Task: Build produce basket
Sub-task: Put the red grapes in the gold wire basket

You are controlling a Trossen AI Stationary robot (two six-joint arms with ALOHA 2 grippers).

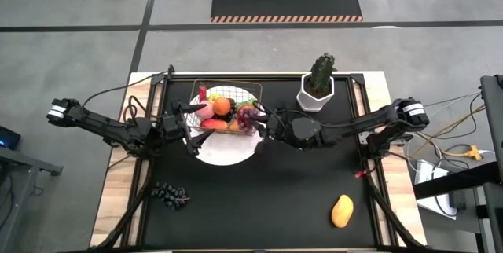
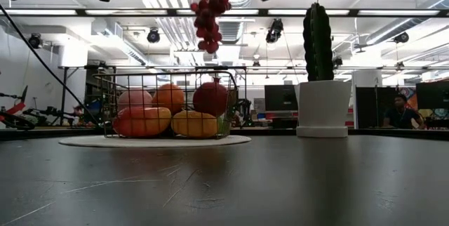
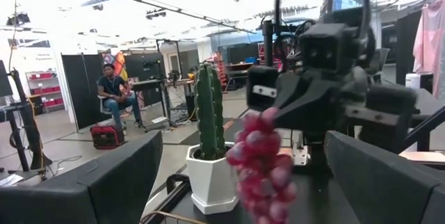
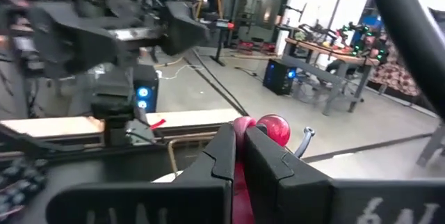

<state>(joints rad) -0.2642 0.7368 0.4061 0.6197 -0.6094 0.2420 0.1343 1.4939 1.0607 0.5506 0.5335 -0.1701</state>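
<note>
Right gripper [image 1: 262,119]: fingers pinched on red grape bunch [image 2: 209,14], hanging above wire basket's [image 2: 165,105] right rim. Left gripper [image 1: 187,127]: fingers spread wide, empty, at basket's left edge.

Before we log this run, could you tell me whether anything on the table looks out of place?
A dark purple grape bunch and a yellow-orange mango lie loose on the black tabletop, far from the wire mesh basket.

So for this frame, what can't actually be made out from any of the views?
- Left gripper: whether it touches the basket is too small to tell from above.
- Produce at the basket's rear: low view, hidden by the front fruits.
- Mango: seen only from above.
</note>
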